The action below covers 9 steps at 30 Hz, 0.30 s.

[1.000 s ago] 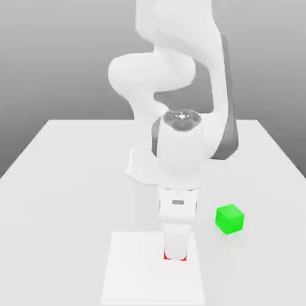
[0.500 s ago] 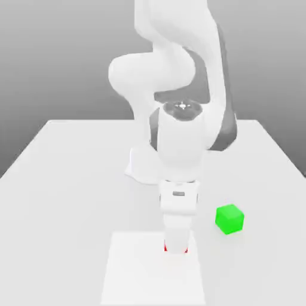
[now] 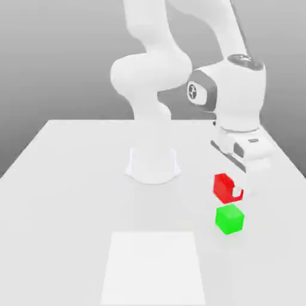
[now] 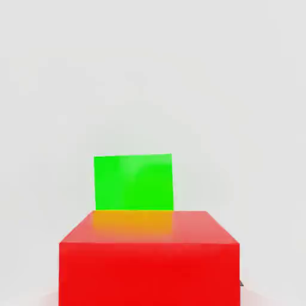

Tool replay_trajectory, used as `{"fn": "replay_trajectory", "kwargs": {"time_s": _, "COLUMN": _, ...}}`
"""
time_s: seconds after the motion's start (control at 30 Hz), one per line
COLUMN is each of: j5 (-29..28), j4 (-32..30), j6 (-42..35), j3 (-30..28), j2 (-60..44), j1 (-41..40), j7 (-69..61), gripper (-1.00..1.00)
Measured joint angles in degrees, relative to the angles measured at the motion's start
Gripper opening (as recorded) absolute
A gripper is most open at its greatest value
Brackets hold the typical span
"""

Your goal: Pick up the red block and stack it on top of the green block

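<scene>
A white robot arm stands on a pale counter. Its gripper is clamped on the red block, holding the cube in the air, clear of the counter. The green block rests on the counter directly below, a little toward the exterior view's right of the red cube, with a small gap between the two.

In the hand view, the red block sits close in the foreground and the green block shows just beyond its far edge, so the two are not quite lined up. Judging from this, the next move calls for a short sideways correction to centre the red cube over the green one, then a straight descent. Both blocks are cubes, so neither has a long axis.

Compared with a second ago, the arm has swung from the white square patch near the counter's front edge toward the exterior view's right and lifted. Then the red block sat low on that patch, between the fingers; now it hangs above the green block, which has not moved.
</scene>
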<state>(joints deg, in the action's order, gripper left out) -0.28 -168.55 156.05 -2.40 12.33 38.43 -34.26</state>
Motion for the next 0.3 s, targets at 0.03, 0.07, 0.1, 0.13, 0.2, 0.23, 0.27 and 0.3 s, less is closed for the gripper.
{"fn": "replay_trajectory", "kwargs": {"time_s": 0.03, "j5": 0.32, "j4": 0.01, "j6": 1.48, "j3": 0.08, "j2": -1.47, "j1": 0.36, "j7": -0.26, "gripper": -1.00}}
{"fn": "replay_trajectory", "kwargs": {"time_s": 0.07, "j5": 0.72, "j4": 0.07, "j6": 3.09, "j3": 0.29, "j2": -3.15, "j1": 0.45, "j7": -0.54, "gripper": -1.00}}
{"fn": "replay_trajectory", "kwargs": {"time_s": 0.1, "j5": 1.00, "j4": 0.13, "j6": 4.85, "j3": 0.30, "j2": -4.94, "j1": 0.60, "j7": -0.76, "gripper": -1.00}}
{"fn": "replay_trajectory", "kwargs": {"time_s": 0.13, "j5": 1.20, "j4": 0.18, "j6": 6.67, "j3": 0.29, "j2": -6.80, "j1": 0.69, "j7": -0.91, "gripper": -1.00}}
{"fn": "replay_trajectory", "kwargs": {"time_s": 0.2, "j5": 1.11, "j4": 0.27, "j6": 10.44, "j3": 0.25, "j2": -10.65, "j1": 0.64, "j7": -0.86, "gripper": -1.00}}
{"fn": "replay_trajectory", "kwargs": {"time_s": 0.23, "j5": 0.84, "j4": 0.29, "j6": 11.95, "j3": 0.14, "j2": -12.19, "j1": 0.70, "j7": -0.67, "gripper": 1.00}}
{"fn": "replay_trajectory", "kwargs": {"time_s": 0.27, "j5": 0.84, "j4": 0.29, "j6": 11.95, "j3": 0.14, "j2": -12.19, "j1": 0.67, "j7": -0.67, "gripper": 1.00}}
{"fn": "replay_trajectory", "kwargs": {"time_s": 0.3, "j5": 0.84, "j4": 0.29, "j6": 11.95, "j3": 0.14, "j2": -12.19, "j1": 0.64, "j7": -0.67, "gripper": 1.00}}
